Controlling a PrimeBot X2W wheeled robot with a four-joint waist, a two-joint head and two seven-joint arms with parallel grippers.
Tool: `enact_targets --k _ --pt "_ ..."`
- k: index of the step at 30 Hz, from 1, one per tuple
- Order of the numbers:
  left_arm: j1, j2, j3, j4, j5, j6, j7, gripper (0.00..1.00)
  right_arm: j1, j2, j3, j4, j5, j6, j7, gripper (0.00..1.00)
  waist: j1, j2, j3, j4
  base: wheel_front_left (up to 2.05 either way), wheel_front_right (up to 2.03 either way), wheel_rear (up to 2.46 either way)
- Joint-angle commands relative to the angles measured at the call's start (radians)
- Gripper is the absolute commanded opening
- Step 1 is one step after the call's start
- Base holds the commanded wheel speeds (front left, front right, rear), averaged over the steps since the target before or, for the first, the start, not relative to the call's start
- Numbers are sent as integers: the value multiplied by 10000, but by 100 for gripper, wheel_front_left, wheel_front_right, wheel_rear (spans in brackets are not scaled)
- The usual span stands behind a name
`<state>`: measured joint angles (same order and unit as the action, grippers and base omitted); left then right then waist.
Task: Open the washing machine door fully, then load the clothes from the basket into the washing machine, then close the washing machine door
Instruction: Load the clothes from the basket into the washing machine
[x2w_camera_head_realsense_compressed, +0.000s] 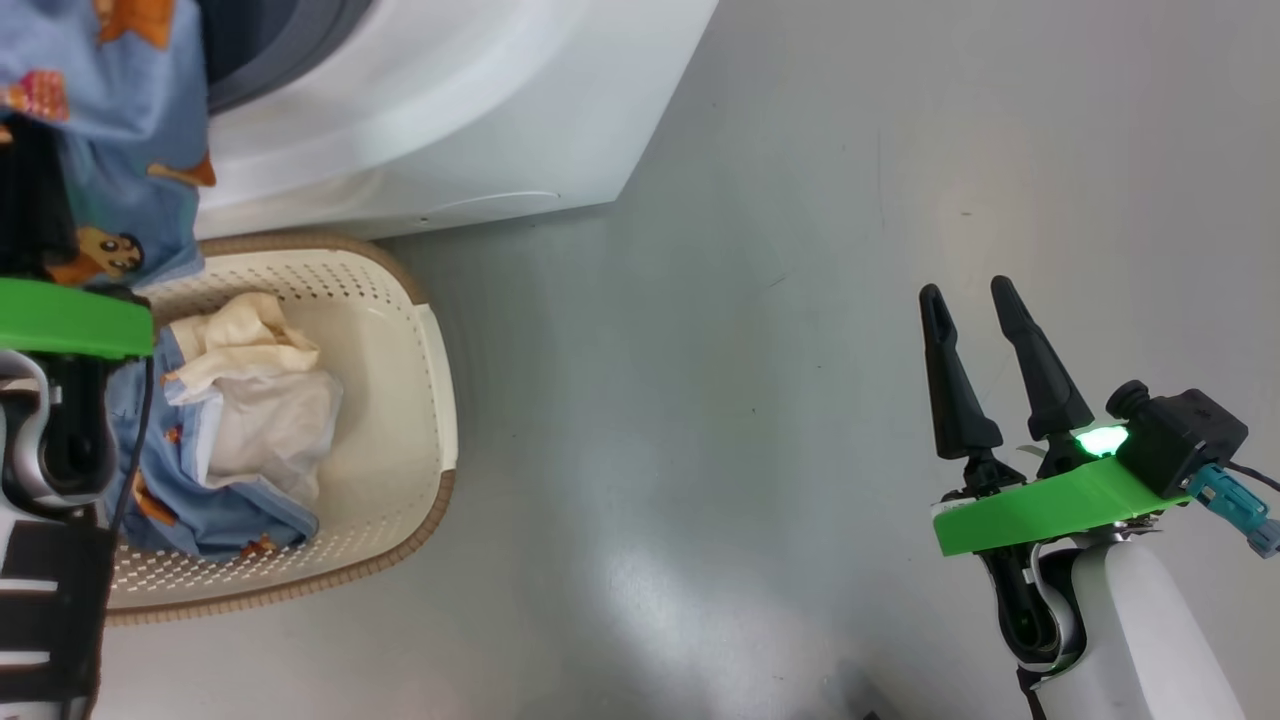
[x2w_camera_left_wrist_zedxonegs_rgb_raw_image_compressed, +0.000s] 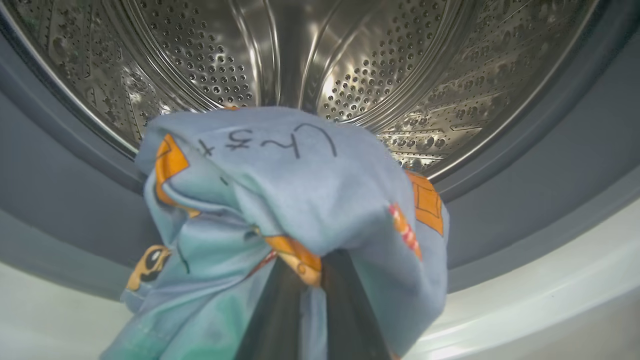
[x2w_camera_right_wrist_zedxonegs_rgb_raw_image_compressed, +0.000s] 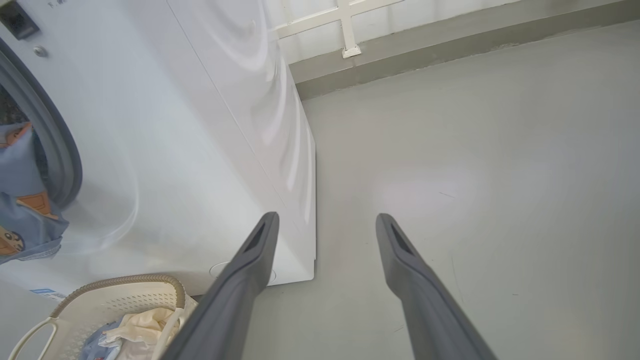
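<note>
My left gripper (x2w_camera_left_wrist_zedxonegs_rgb_raw_image_compressed: 305, 280) is shut on a light blue garment with orange prints (x2w_camera_left_wrist_zedxonegs_rgb_raw_image_compressed: 295, 200), held up in front of the washing machine's steel drum (x2w_camera_left_wrist_zedxonegs_rgb_raw_image_compressed: 310, 60) and its blue-grey gasket (x2w_camera_left_wrist_zedxonegs_rgb_raw_image_compressed: 550, 165). In the head view the same blue garment (x2w_camera_head_realsense_compressed: 110, 130) hangs at the top left before the white washing machine (x2w_camera_head_realsense_compressed: 450, 120). The cream basket (x2w_camera_head_realsense_compressed: 400, 340) below it holds a cream-white piece (x2w_camera_head_realsense_compressed: 265, 400) and more blue fabric (x2w_camera_head_realsense_compressed: 220, 520). My right gripper (x2w_camera_head_realsense_compressed: 975, 300) stands open over the bare floor, far right of the basket. The washing machine door is out of view.
Grey floor (x2w_camera_head_realsense_compressed: 750, 400) stretches to the right of the machine and basket. In the right wrist view a low grey wall base (x2w_camera_right_wrist_zedxonegs_rgb_raw_image_compressed: 450, 50) with a white frame (x2w_camera_right_wrist_zedxonegs_rgb_raw_image_compressed: 345, 30) runs behind the machine's side.
</note>
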<state>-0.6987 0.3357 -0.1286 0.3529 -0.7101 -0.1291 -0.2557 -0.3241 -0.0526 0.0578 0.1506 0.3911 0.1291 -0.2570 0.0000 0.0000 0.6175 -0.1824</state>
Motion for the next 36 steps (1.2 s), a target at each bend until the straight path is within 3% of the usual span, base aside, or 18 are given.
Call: enact_targets --k 1,9,15,19,26,28,29,30,31,36 --pt "-226 541 230 -193 106 -15 -61 0 151 23 252 -208 230 16 -48 100 0 0 -10 -34 0 0 0" --pt "-2341 1240 -679 1345 -145 -15 -61 0 176 24 475 -139 428 16 -48 100 0 0 -99 -350 0 0 0" --pt "-3968 1738 -705 2419 590 -15 -61 0 231 24 695 -90 551 16 -48 100 0 0 -167 -690 0 0 0" --pt "-4588 1773 47 3030 1679 -15 -61 0 192 24 876 -74 668 16 -48 100 0 0 -158 -1017 0 0 0" --pt "-4744 1633 -692 4860 2335 -15 -61 0 361 24 873 -111 700 16 -48 100 0 0 -169 -1233 0 0 0" --pt "-4829 1574 -1056 5321 2188 -15 -61 36 399 24 856 -112 701 16 -48 100 0 0 -179 -1217 0 0 0" --pt "-4897 1590 -1299 5467 2174 -15 -61 48 412 24 846 -107 706 16 -48 100 0 0 -184 -1202 0 0 0" --pt "-4973 1606 -1481 5617 2139 -15 -61 86 415 24 845 -101 716 16 -48 100 0 0 -187 -1181 0 0 0" --pt "-5049 1580 -1597 5832 2003 -15 -61 100 403 24 857 -90 733 16 -48 100 0 0 -192 -1155 0 0 0" --pt "-5422 1572 -2266 6473 1541 -15 -61 100 301 24 954 -58 765 16 -48 100 0 0 -245 -1042 0 0 0"
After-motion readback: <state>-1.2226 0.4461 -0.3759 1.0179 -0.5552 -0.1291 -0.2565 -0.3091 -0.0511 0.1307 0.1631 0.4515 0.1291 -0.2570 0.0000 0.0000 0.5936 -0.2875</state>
